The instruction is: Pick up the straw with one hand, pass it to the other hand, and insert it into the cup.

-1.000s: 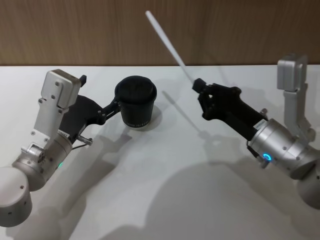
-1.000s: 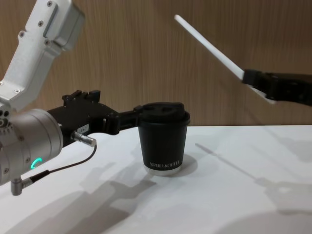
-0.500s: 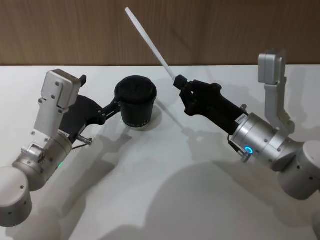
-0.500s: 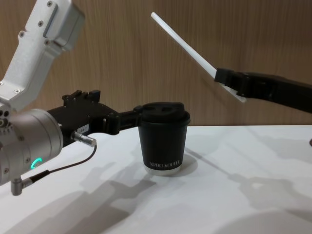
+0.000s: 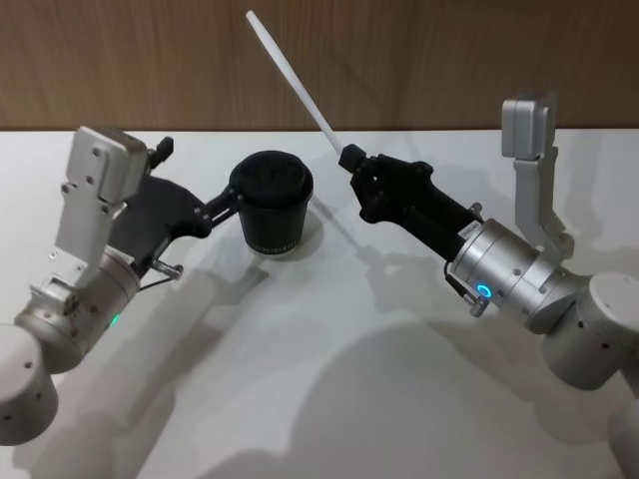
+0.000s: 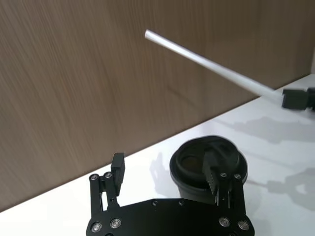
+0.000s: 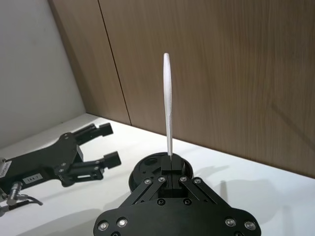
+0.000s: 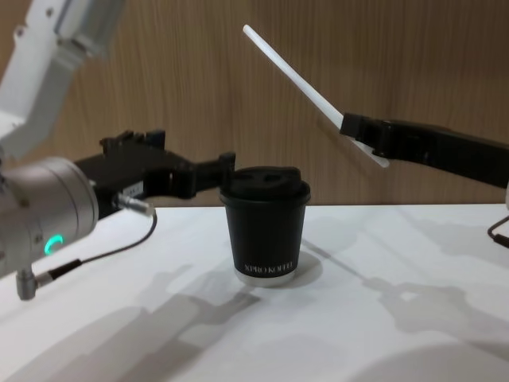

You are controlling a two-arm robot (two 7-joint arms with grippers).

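Over the white table [image 5: 329, 399] the left gripper [image 5: 198, 178] has lifted to lid height just beside the cup [image 5: 272, 215], jaws spread, empty. The right gripper [image 5: 351, 160] has edged in, clamped low on the straw [image 5: 290, 68], which slants above the cup. It looks like handover time: left must reach up for the shaft, with the cup close underneath.

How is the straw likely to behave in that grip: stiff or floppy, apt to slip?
Probably stiff and light: the straw runs straight with no sag, though the right gripper pinches it only near its lower end. That long overhang may let it pivot in the grip if bumped. The left gripper is open beside the cup.
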